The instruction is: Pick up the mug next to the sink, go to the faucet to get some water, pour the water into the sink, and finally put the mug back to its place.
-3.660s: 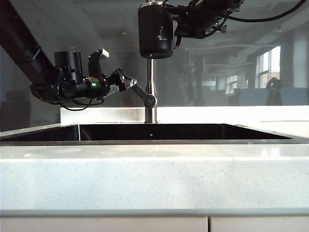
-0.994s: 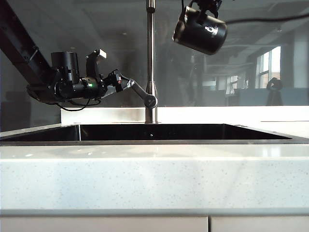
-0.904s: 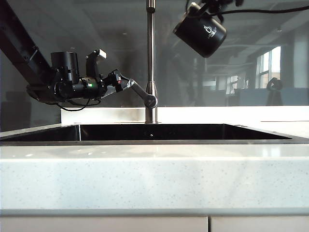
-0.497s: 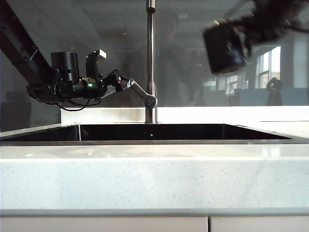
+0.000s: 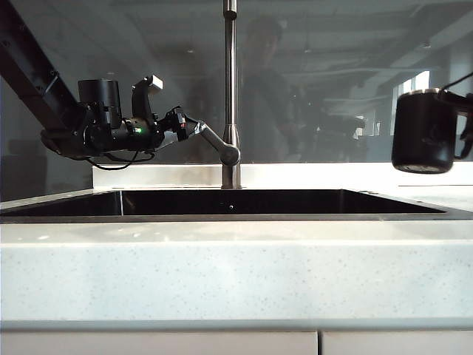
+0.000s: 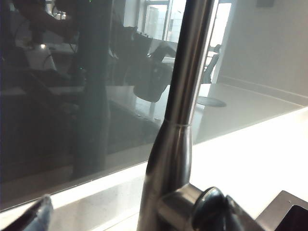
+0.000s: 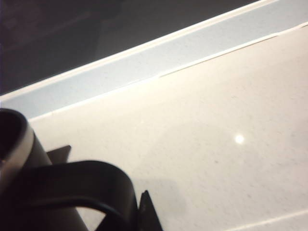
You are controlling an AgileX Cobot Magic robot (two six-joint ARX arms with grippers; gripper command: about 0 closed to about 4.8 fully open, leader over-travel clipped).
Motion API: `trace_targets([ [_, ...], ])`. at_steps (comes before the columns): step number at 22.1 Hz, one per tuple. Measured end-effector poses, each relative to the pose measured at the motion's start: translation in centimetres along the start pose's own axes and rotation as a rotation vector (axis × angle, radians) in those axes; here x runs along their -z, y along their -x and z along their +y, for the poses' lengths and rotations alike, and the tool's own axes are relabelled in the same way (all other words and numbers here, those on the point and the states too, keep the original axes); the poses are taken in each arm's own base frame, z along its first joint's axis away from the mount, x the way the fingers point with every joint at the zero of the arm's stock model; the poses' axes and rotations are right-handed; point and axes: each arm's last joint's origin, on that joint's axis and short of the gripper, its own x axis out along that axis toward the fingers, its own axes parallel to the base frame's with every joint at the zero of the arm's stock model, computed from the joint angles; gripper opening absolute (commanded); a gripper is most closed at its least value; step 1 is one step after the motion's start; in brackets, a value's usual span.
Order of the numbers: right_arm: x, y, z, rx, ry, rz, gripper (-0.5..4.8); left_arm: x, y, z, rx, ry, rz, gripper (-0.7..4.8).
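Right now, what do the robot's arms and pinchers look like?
The left arm is a long black beam. The left gripper end is black too, with a round black camera can on top, a tiny green light, a red spot, looping black cables and grey metal fingers. The right gripper is hardly visible, only a dark edge.

Matte black steel-rimmed mug [image 5: 423,132] upright, held aloft at right edge above white speckled stone desk [image 5: 236,266]. Left tool [image 5: 194,128] at angled lever of tall brushed-steel faucet [image 5: 231,89], behind dark rectangular sink [image 5: 236,202].

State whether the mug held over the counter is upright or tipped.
Upright. In the exterior view the mug hangs with its steel rim on top and base level, right of the sink, held by the right gripper.
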Motion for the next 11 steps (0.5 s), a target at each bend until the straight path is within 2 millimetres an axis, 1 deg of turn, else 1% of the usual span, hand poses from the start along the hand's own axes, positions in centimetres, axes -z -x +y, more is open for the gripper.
trace_targets([
  [6,0.88,0.21,-0.27,-0.003,0.137,0.001,-0.01,0.00,0.00,0.00,0.000,0.000,0.000,4.58],
  [11,1.23,-0.26,-0.37,-0.010,0.184,-0.026,-0.01,0.00,0.00,0.00,0.000,0.000,0.000,4.58],
])
